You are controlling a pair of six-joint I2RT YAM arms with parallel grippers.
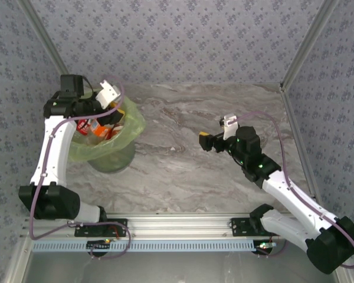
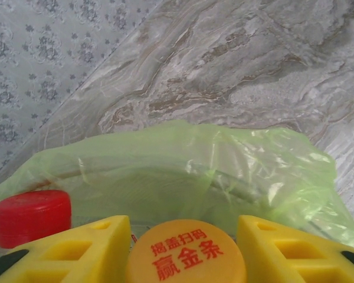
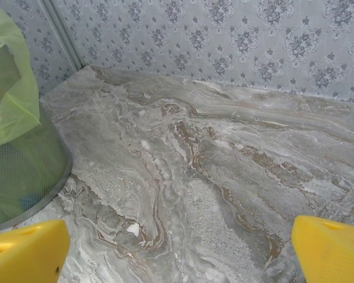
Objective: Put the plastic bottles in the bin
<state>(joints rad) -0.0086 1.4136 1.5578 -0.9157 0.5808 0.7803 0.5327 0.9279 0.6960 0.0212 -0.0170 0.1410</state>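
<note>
With the bin (image 2: pixel 236 171) beneath it, the left claw (image 2: pixel 183 223) flanks an orange-capped bottle (image 2: pixel 186 259), grip unclear; slipping sideways, it could land outside; the right claw (image 3: pixel 177 227) is spread, empty.

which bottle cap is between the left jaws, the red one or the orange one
The orange cap with red writing sits between the left jaws; the plain red cap lies outside them, beside one jaw.

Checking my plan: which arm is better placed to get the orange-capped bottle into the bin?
Left. The left gripper hangs over the bin with the orange-capped bottle between its fingers; the right gripper stands open over the table, apart from the bin.
</note>
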